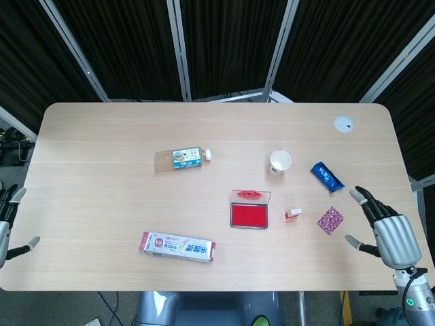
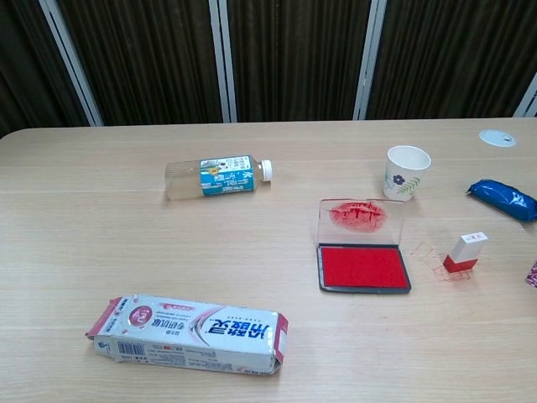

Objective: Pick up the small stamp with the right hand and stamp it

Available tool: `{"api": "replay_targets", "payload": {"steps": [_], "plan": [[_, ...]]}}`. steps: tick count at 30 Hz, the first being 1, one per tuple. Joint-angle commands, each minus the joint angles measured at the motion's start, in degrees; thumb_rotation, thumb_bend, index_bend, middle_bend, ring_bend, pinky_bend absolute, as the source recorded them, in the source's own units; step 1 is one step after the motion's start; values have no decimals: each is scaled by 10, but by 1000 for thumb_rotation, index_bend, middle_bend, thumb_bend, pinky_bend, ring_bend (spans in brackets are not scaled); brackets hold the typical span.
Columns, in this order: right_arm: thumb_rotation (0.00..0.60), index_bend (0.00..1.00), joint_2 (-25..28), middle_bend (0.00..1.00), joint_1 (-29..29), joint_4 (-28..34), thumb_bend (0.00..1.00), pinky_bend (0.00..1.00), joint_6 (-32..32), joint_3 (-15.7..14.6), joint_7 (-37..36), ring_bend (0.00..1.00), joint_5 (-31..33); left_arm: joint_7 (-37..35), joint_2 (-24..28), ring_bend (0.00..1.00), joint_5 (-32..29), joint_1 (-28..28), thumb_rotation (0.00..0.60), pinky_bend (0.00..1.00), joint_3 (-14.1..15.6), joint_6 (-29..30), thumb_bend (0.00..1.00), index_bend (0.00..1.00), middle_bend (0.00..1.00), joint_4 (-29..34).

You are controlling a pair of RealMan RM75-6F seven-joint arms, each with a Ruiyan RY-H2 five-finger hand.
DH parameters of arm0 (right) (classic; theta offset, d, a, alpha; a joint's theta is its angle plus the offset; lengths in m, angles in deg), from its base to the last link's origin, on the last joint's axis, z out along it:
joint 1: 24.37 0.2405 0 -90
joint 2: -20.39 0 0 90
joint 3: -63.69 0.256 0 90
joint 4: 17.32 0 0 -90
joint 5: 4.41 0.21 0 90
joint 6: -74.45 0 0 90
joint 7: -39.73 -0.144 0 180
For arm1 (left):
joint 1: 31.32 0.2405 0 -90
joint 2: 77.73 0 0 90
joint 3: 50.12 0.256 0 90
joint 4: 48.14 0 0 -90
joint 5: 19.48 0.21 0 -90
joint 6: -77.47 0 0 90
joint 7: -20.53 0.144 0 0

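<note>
The small stamp (image 1: 293, 212) (image 2: 466, 251), white with a red base, stands upright on the table right of the open red ink pad (image 1: 249, 214) (image 2: 363, 266). Faint red stamped squares (image 2: 431, 254) mark the wood beside it. My right hand (image 1: 387, 234) hovers open at the table's right edge, well clear of the stamp, fingers spread; the chest view does not show it. My left hand (image 1: 7, 227) hangs open off the table's left edge, holding nothing.
A paper cup (image 1: 279, 161) and a blue packet (image 1: 327, 176) lie behind the stamp. A pink patterned packet (image 1: 330, 220) lies to its right. A plastic bottle (image 1: 181, 158) lies on its side mid-table, a long carton (image 1: 177, 246) near the front, a white disc (image 1: 344, 123) far right.
</note>
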Motion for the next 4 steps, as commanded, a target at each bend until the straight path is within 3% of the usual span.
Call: {"api": "replay_targets", "payload": {"steps": [1,4], "plan": [[600,0,4,0,-15,8,0,249,0,5,18,68,12,-2,-2,0,4,3,600,0,2,4,0,0,0,-3],[600,0,2,0,-21,6,0,241,2,12,19,59,18,-2,-2,0,2,3,600,0,1,2,0,0,0,-3]]}}
